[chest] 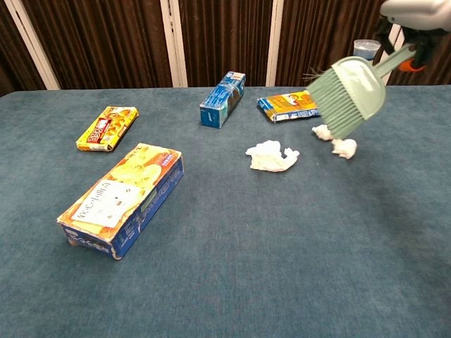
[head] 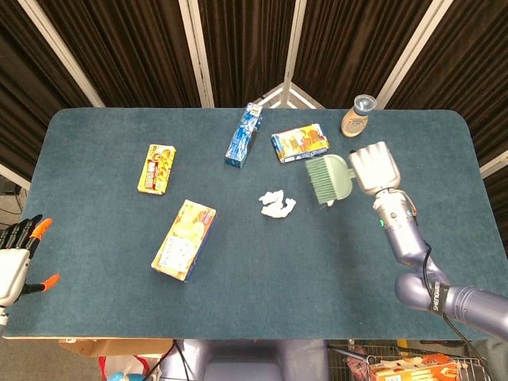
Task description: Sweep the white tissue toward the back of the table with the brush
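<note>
From above, the right hand [head: 375, 167] grips the brush [head: 329, 178] right of the white tissue [head: 276, 204]; the left hand [head: 16, 258] waits, fingers spread. At chest level, the brush [chest: 349, 96] hangs lifted over small scraps [chest: 337, 143].

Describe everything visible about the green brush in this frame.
The pale green plastic hand brush has a broad flat head with matching green bristles and a slim handle. The right hand grips its handle, holding it raised and tilted, bristles pointing down-left, above the blue table and right of the crumpled white tissue. Small white scraps lie beneath it.
</note>
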Available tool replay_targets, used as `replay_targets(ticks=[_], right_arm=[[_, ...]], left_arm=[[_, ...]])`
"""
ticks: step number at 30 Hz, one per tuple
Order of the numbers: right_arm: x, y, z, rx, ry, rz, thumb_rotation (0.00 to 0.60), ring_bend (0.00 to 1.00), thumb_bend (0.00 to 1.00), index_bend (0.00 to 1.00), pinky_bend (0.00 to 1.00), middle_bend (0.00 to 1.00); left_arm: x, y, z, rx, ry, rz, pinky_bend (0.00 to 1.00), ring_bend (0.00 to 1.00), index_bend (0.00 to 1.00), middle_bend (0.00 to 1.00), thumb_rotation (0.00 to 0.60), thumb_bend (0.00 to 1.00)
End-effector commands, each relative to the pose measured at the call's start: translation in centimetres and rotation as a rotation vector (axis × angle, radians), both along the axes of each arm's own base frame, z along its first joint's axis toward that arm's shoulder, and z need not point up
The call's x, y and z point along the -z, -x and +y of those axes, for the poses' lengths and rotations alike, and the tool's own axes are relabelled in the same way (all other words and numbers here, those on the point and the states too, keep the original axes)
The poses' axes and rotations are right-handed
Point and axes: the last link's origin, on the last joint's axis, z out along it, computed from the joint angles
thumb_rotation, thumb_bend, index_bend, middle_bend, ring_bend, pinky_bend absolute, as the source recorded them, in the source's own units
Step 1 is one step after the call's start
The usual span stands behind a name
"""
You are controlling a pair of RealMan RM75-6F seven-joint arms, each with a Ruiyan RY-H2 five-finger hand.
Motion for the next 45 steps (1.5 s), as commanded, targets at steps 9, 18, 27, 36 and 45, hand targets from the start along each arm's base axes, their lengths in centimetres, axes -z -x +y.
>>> replay_targets(ticks=[9,18,27,36,45], right_arm=[[5.5,-5.5,3.4,-0.151,-0.176,-0.03,0.6,1.0,0.73,0.84,0.97,1.0],[9.2,-5.8,3.3,-0.141,-0.234,-0.036,0.6,1.0,0.73,0.84,0.97,1.0],[12.1,-5.3,2.1,-0.122,-0.263,0.003,0.6,1.0,0.73,0.84,0.97,1.0],[10.6,-1.7,-1.2,-0.056,-0.159,0.139,0.6,1.0,0.73,0.84,0.97,1.0],[5.2,1.4,-3.4,0.007,0.002,0.238,0.6,1.0,0.73,0.84,0.97,1.0]], left_arm=[[0.1,0.0,0.0,-0.004,0.005,-0.004,0.0,0.0,0.0,0.0,0.6,0.0],[-0.2,0.4,0.1,-0.025,0.006,-0.01,0.0,0.0,0.0,0.0,0.6,0.0],[-0.4,0.6,0.3,-0.044,0.0,-0.018,0.0,0.0,0.0,0.0,0.6,0.0],[-0.4,0.7,0.1,-0.052,0.002,-0.016,0.0,0.0,0.0,0.0,0.6,0.0],[-0.4,0.5,-0.2,-0.044,-0.002,-0.01,0.0,0.0,0.0,0.0,0.6,0.0]])
